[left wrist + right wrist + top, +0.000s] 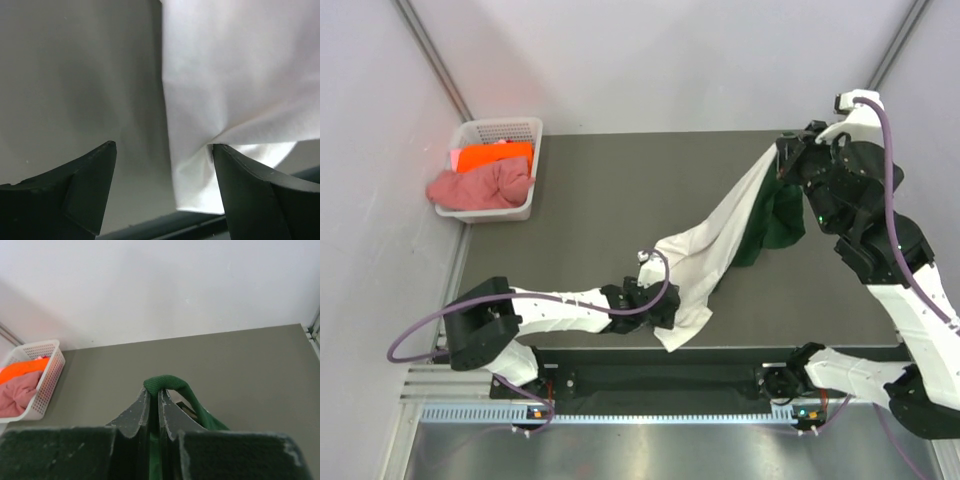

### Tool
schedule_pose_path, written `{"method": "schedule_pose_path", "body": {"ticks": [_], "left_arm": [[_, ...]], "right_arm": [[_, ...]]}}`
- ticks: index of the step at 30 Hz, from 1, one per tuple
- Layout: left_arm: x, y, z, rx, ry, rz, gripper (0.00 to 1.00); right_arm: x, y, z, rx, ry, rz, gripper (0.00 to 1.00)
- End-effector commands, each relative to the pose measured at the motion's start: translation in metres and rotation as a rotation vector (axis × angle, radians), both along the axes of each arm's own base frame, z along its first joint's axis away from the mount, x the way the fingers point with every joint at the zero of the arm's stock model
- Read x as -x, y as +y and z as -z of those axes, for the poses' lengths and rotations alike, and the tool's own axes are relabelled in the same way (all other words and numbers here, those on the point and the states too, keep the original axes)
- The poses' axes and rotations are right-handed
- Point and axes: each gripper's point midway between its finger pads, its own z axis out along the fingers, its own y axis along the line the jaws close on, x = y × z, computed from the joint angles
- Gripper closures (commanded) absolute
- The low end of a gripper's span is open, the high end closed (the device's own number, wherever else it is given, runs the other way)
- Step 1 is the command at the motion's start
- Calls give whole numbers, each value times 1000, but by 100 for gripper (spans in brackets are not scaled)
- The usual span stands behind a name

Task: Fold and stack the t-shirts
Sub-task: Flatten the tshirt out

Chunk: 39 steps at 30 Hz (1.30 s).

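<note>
Shirt (720,235) stretched diagonally, far-right to near-centre; right pincer (154,393) clamps green edge; left pincer (164,146) wide.

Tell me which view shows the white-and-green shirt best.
Top external: nearly the whole shirt shows, draped from the right gripper down to the left gripper. Left wrist shows only white cloth close up. Right wrist shows only a green fold pinched in its gripper.
</note>
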Motion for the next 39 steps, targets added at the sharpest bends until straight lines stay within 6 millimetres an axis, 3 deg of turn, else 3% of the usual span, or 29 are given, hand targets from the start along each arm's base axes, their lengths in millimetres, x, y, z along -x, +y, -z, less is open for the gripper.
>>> {"method": "schedule_pose_path", "body": {"ticks": [1,2,3,5,6,8,9,13,16,17,18,20,21,22,23,24,26,27,29,30,32,33,36,39], "left_arm": [[-6,5,2,53,25,-29,17],[-5,2,1,86,35,-12,17],[-5,-9,-5,166,60,15,23],[-2,-11,-1,195,82,45,37],[1,-14,2,206,109,64,54],[2,-21,0,212,112,91,71],[2,-21,-1,211,109,98,99],[-5,-9,-12,259,91,77,100],[-27,14,-30,316,95,29,100],[-43,35,-34,305,96,-34,100],[-54,41,-57,327,46,-31,100],[-74,66,-77,301,5,-88,100],[-88,68,-116,324,-86,-77,100],[-97,74,-134,315,-134,-92,100],[-101,93,-145,261,-155,-136,100],[-113,98,-186,265,-238,-144,100],[-125,124,-219,201,-312,-218,100],[-123,135,-252,178,-352,-231,100],[-123,157,-291,148,-433,-291,100],[-119,165,-328,173,-496,-304,100],[-105,181,-359,184,-550,-315,100],[-97,186,-391,227,-611,-304,100],[-67,200,-443,322,-713,-273,100],[-41,217,-475,391,-774,-277,100]], "right_arm": [[15,-16,-34,-79,-109,14,100],[17,-18,-34,-83,-110,18,100],[18,-20,-32,-82,-102,24,100],[22,-24,-32,-92,-107,27,100],[23,-25,-30,-93,-102,30,100],[26,-31,-28,-92,-100,45,100],[28,-34,-29,-90,-102,53,100],[37,-56,-19,-62,-74,130,100],[38,-60,-2,-42,-43,150,100],[35,-60,10,-23,-19,160,100],[33,-61,16,-9,-9,167,100],[25,-60,35,36,27,176,100],[19,-60,42,50,46,187,100],[15,-59,47,60,59,186,100],[11,-59,51,65,73,184,100],[4,-62,56,72,91,199,100],[1,-63,51,52,92,188,100],[2,-69,51,48,102,203,100],[10,-70,34,10,71,190,100],[20,-73,24,-11,43,184,100],[36,-72,7,-56,3,144,100],[51,-75,-5,-82,-35,126,100],[85,-78,-21,-142,-88,64,100],[111,-87,-18,-161,-70,58,100]]}}
